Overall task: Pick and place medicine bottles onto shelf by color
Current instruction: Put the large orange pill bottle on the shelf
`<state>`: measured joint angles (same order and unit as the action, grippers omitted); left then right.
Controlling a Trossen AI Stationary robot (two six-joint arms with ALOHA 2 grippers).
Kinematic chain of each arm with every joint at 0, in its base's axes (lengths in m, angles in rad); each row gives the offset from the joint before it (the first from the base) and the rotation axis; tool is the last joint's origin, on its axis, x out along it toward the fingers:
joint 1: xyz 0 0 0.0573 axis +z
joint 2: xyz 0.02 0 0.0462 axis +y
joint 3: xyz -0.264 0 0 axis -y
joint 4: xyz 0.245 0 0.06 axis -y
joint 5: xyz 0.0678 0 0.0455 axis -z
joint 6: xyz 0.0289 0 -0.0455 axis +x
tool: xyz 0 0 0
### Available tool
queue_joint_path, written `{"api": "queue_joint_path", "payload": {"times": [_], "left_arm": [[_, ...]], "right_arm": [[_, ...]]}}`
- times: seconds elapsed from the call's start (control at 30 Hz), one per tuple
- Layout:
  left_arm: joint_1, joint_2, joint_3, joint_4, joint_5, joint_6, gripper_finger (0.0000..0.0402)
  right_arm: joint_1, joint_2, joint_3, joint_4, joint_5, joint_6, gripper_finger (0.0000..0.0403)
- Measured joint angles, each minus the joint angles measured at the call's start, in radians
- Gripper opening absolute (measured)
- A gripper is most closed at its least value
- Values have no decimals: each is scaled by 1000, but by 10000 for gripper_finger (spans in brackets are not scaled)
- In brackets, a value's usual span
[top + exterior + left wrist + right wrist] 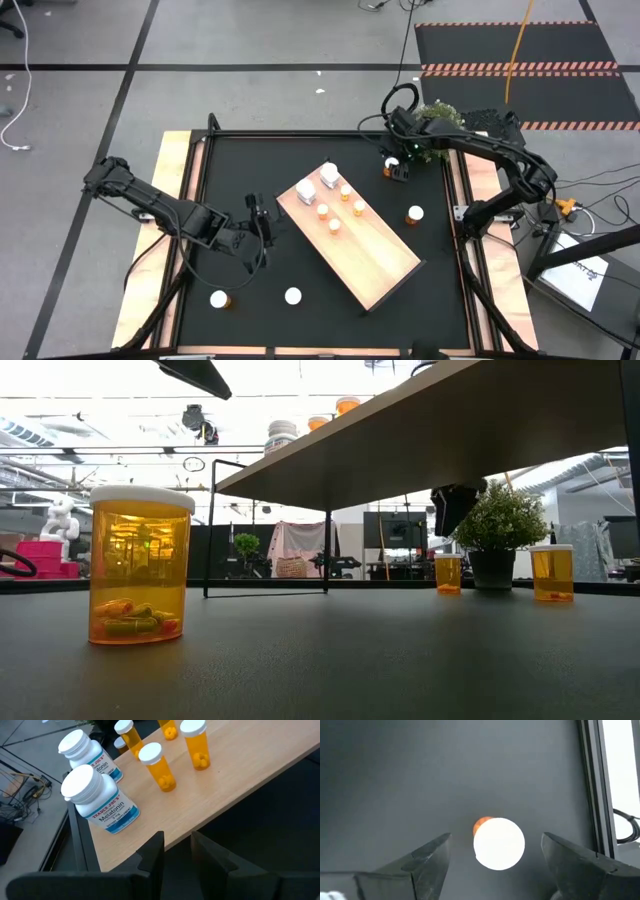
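The pale wood shelf (372, 255) lies slantwise on the black mat. On its far end stand two white bottles (318, 183) and several orange bottles (340, 208); the left wrist view shows the white ones (100, 802) and orange ones (162, 767). My right gripper (397, 166) hangs open above an orange bottle (498, 843) on the mat near the far edge, a finger on either side of its white cap, apart from it. In the low view the right gripper (455, 510) is just over that bottle (448, 572). My left gripper (176, 836) is open and empty beside the shelf's left edge (150, 837).
More orange bottles stand on the mat: one right of the shelf (414, 214) and two near the near edge (219, 298), (292, 296). A small potted plant (437, 120) sits at the far right corner. A black frame (300, 135) rims the mat.
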<state>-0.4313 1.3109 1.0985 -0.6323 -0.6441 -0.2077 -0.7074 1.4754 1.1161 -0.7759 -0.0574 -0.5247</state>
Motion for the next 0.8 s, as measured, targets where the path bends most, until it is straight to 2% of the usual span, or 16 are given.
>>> {"api": "queue_joint_path", "payload": {"times": [0.8], "left_arm": [[0,0,0,1,0,-3,99]], "right_arm": [[-32,137,-25,46,18,67,304]]}}
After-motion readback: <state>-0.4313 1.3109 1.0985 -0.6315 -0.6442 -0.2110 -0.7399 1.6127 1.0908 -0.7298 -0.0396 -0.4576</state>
